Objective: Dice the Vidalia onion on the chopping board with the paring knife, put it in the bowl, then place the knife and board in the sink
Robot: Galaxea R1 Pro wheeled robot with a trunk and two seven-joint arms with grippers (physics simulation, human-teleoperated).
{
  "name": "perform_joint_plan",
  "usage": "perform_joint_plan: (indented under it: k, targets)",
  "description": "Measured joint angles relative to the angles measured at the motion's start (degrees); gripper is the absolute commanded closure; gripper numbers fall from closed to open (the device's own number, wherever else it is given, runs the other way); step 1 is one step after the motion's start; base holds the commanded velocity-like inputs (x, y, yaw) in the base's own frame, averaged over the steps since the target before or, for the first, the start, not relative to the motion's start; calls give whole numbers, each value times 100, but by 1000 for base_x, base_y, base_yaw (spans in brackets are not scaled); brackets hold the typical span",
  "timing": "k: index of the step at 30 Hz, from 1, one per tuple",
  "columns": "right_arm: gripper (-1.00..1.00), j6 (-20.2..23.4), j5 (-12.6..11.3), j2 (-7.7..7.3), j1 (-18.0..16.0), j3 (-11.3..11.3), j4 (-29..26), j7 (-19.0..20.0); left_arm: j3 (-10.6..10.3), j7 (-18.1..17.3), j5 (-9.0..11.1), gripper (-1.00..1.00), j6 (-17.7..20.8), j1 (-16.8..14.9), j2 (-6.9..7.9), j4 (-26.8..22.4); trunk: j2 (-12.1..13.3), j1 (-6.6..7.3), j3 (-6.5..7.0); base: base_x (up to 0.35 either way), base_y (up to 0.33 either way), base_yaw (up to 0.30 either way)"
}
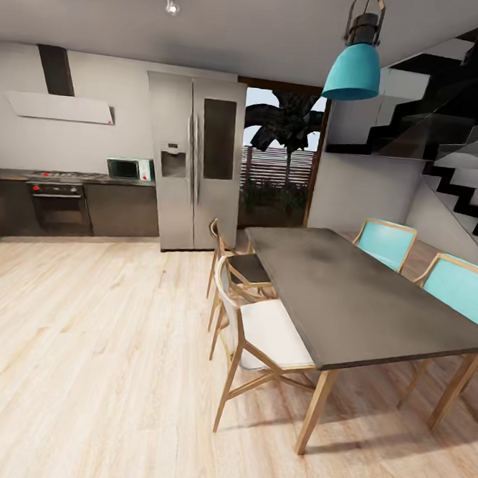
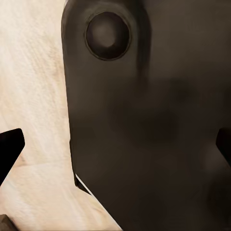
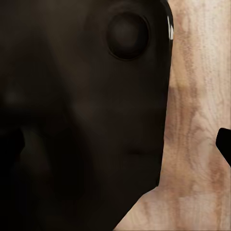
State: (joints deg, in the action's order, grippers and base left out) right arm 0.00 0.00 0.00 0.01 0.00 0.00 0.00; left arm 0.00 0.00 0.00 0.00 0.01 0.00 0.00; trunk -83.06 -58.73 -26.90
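Ahead, countertop (image 1: 57, 176) beside fridge (image 1: 195, 160), dining table (image 1: 349, 294) near — both grippers' grip state indiscernible.

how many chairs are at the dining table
4: two turquoise-backed chairs on the far right side, a white-seated one nearest, a dark-seated one behind it. More may be hidden.

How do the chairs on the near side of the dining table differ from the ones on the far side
The near white chair has a pale seat and is pulled out from the dining table; the far turquoise chairs show bright blue-green backs and sit close against it. The white chair mostly shows, while the turquoise ones are partly hidden by the tabletop. Both kinds have light wooden frames.
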Motion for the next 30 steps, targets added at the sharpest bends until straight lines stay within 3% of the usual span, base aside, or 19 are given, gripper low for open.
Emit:
perform_joint_plan:
  k: [9, 18, 30]
  targets:
    - [-100, -26, -5, 149, -35, 5, -124, -14, 5, 0, 1, -100, -8, 9, 19, -8, 0, 0, 2, 0, 0, 0]
    - [-100, -39, -8, 156, -47, 2, -166, -8, 15, 0, 16, -100, -8, 8, 28, -26, 0, 0, 2, 0, 0, 0]
    - [-100, -400, -8, 159, -48, 3, -264, -8, 23, 1, 21, -100, -272, 7, 27, -404, 1, 0, 2, 0, 0, 0]
